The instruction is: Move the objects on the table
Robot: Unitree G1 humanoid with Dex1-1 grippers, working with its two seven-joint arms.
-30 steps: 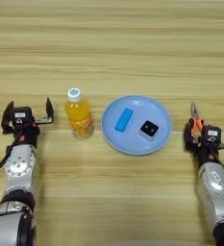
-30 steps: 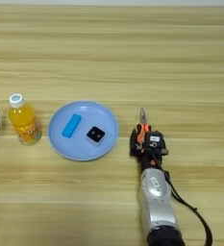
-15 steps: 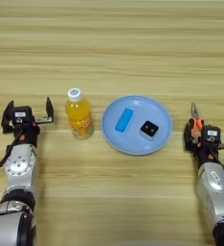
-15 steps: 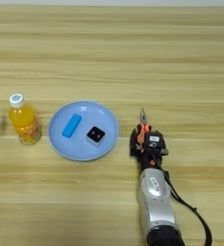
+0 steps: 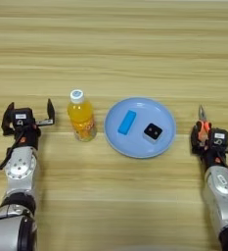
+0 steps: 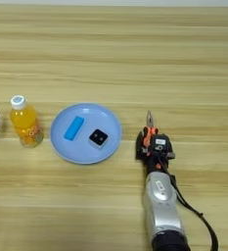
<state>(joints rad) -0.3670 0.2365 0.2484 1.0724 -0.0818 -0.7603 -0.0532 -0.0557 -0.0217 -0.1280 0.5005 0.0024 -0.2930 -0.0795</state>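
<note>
Only the right arm moved, slightly; right tool (image 6: 151,138) pinches pliers (image 6: 148,126), left tool (image 5: 30,113) spread (bottle (image 5: 82,116) label seemingly unreadable).

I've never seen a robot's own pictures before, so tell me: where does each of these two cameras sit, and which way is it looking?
Left eye view: on the head, looking down on the light-wood table; shows both arms, the open left gripper and the right gripper holding the orange-handled pliers.
Right eye view: beside it, reaching further right; shows the right arm whole, only one left finger.
Both share the orange drink bottle and the round blue plate with a small blue block and black cube.
</note>
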